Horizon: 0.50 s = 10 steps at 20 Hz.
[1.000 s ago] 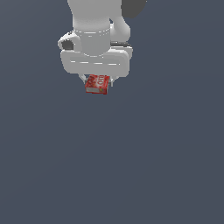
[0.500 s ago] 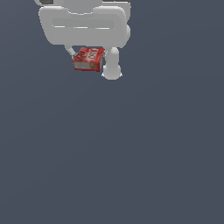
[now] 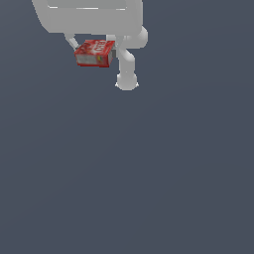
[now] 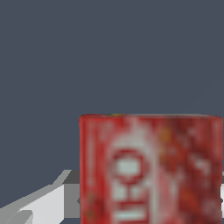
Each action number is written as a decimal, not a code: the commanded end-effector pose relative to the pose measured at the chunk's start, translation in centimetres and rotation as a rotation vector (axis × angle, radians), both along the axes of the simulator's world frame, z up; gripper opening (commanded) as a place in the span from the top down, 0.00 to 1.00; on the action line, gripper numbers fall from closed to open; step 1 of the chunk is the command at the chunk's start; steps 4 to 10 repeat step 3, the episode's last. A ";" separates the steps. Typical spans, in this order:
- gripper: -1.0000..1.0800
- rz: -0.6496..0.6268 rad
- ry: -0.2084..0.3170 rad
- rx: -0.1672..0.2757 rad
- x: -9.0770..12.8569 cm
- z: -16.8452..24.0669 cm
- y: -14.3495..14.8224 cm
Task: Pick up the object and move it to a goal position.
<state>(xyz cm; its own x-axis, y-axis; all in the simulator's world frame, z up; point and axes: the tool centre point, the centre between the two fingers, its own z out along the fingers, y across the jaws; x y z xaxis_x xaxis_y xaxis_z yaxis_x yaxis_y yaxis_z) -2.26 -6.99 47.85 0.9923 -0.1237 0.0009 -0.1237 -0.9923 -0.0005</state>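
The object, a small red box (image 3: pixel 90 54) with white lettering and a greyish edge, hangs above the dark grey floor, near the top of the exterior view. My white gripper (image 3: pixel 96 51) is shut on it, with one thin finger (image 3: pixel 72 42) on each side; the gripper body is cut off by the top edge. In the wrist view the red box (image 4: pixel 151 170) fills the lower part close up, with a pale finger (image 4: pixel 37 205) beside it.
A white rounded part of the arm (image 3: pixel 126 67) hangs down just to the exterior view's right of the box. The plain dark grey floor (image 3: pixel 149 173) spreads below. No goal marker shows.
The gripper, with the box held, has moved up in the exterior view and slightly to its left, and looks larger. The white rounded part has come into view beside it.
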 end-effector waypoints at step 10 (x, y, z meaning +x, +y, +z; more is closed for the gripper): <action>1.00 0.000 0.001 0.000 0.1 0.3 -0.1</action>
